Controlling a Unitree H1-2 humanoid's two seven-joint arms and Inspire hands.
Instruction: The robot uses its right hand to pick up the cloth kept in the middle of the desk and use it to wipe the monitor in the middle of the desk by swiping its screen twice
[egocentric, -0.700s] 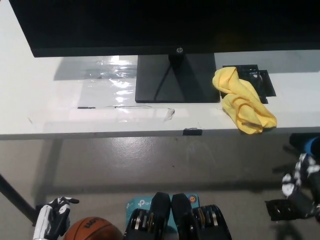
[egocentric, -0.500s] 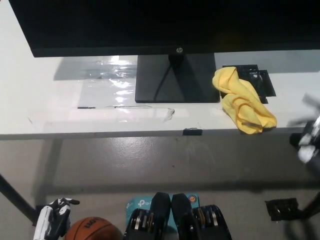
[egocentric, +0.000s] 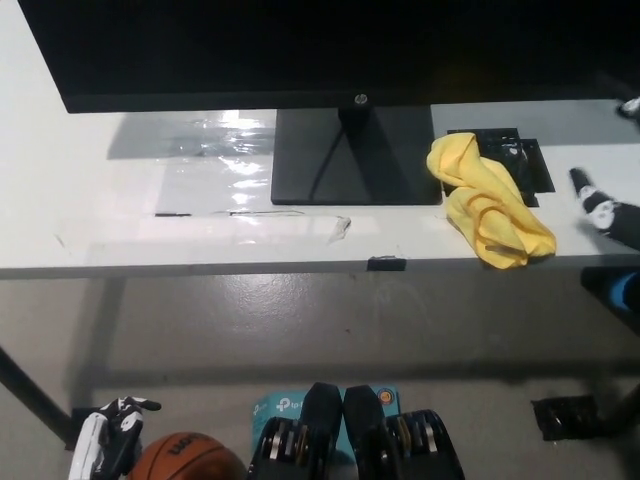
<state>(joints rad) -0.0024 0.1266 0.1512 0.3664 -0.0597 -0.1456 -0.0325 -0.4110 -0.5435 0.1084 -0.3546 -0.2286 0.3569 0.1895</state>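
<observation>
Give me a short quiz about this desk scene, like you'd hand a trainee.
1. True or false: the right hand is holding the cloth.
2. The cloth lies partly on: A) a basketball, B) a black tray, C) the floor.
3. What stands at the desk's middle?

Key: 1. False, it is apart from the cloth, to its right. 2. B. 3. The monitor. The left hand rests low, beside a basketball.
</observation>
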